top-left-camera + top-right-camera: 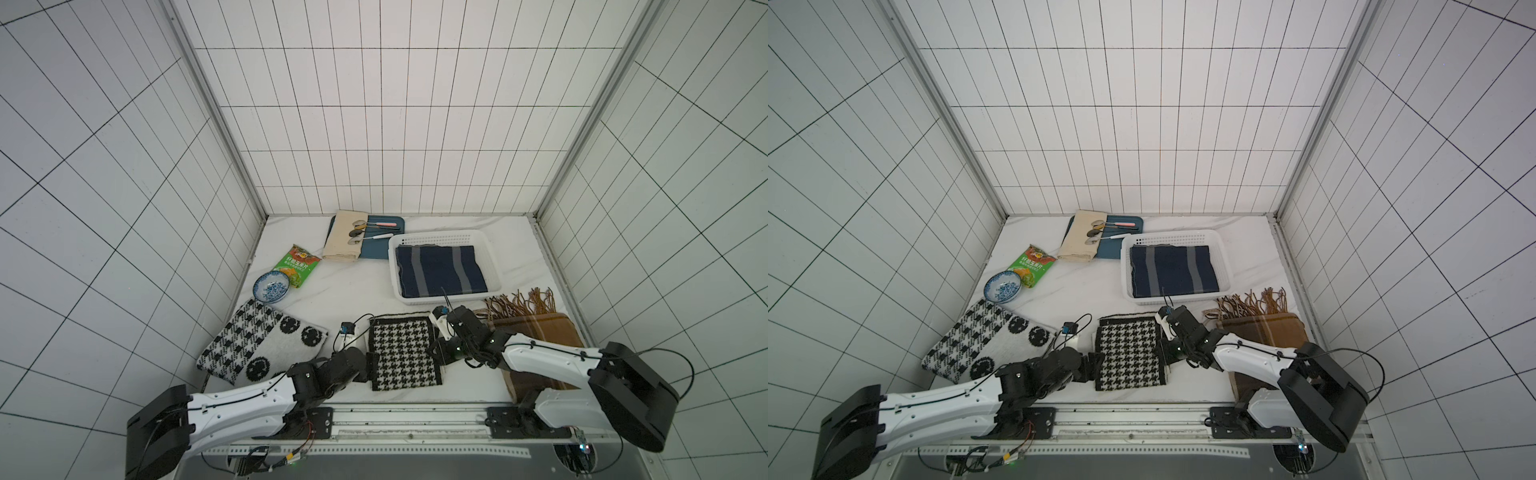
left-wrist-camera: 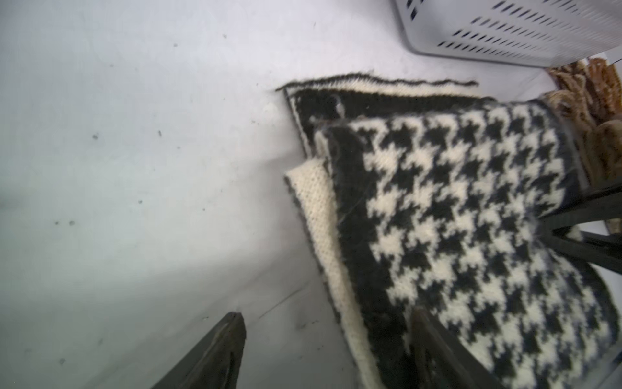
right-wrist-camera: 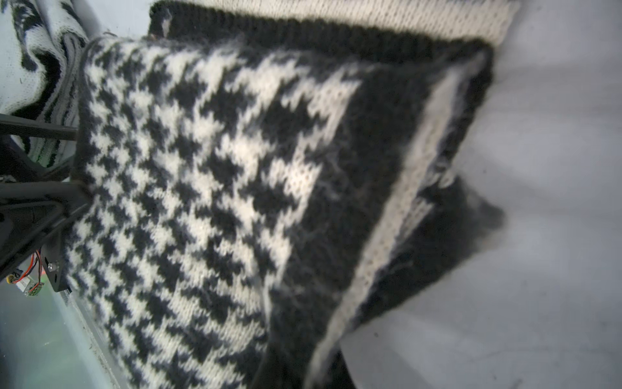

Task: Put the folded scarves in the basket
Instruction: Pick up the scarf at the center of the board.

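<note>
Folded scarf (image 1: pixel 403 353), houndstooth, lies on the worktop (image 1: pixel 357 291) just robot-side of the basket (image 1: pixel 440 237). Only the left wrist view shows the left pincer (image 2: pixel 324 315) spread wide astride its edge. The right pincer (image 1: pixel 435 353) pinches the opposite edge. The writing on the snack bag (image 1: pixel 298 266), left of the basket, is too small to read.

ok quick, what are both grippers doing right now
left gripper: open at one edge of the checked scarf, gripping nothing.
right gripper: shut, pinching that scarf's opposite edge.
</note>
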